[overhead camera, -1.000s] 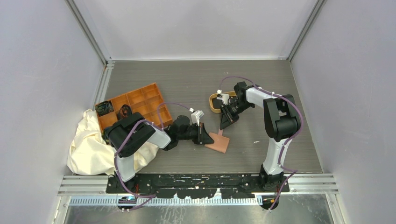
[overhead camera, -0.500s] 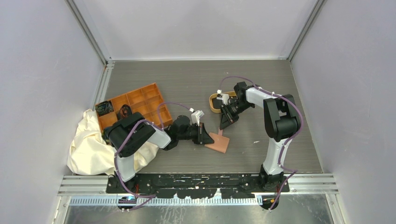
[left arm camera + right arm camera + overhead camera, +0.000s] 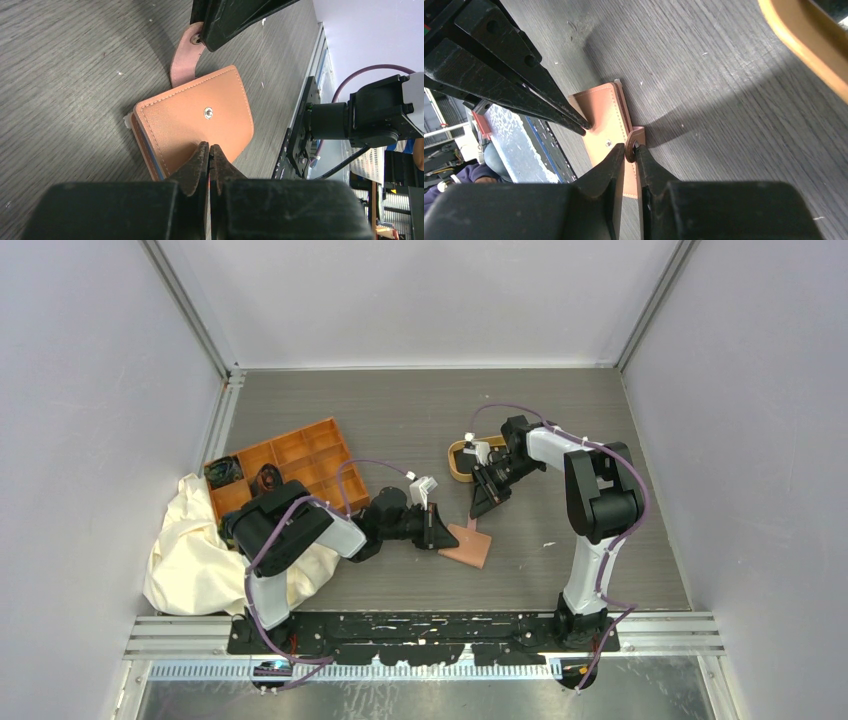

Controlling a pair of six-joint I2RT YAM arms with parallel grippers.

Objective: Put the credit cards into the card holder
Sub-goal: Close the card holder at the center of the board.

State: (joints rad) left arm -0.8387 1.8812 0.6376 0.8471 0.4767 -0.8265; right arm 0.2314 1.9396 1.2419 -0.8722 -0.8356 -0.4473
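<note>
The card holder [image 3: 470, 546] [image 3: 200, 120] [image 3: 600, 116], a pinkish-brown wallet, lies folded shut on the table between the arms. My left gripper [image 3: 441, 531] [image 3: 209, 148] is shut, its tips resting on the holder's top face with nothing between them. My right gripper [image 3: 479, 510] [image 3: 630, 149] is part open around the holder's snap tab [image 3: 182, 62] [image 3: 638, 133], which stands lifted off the cover. A small pale corner [image 3: 127, 120] pokes out of the holder's edge. The credit cards are mostly hidden from view.
An oval tan-rimmed tray [image 3: 453, 462] [image 3: 804, 45] stands just behind the right gripper. An orange compartment tray [image 3: 290, 460] holding small dark items sits at the left. A cream cloth [image 3: 190, 555] is bunched beside the left arm's base.
</note>
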